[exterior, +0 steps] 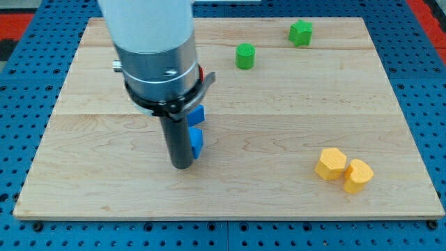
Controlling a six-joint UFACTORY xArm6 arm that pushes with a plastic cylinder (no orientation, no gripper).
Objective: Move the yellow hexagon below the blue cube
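Hiding blue blocks [197, 129]: my tip [182, 166].

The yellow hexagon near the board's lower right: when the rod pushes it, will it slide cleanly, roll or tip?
The yellow hexagon looks low and flat-based, so it likely slides rather than rolls or tips. It touches the other yellow block, which may get dragged along. An off-centre push would probably spin it. My tip is far to the view's left, by the blue blocks.

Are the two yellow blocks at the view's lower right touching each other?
Touching. The camera view shows the yellow hexagon and the other yellow block pressed edge to edge, no board visible between them.
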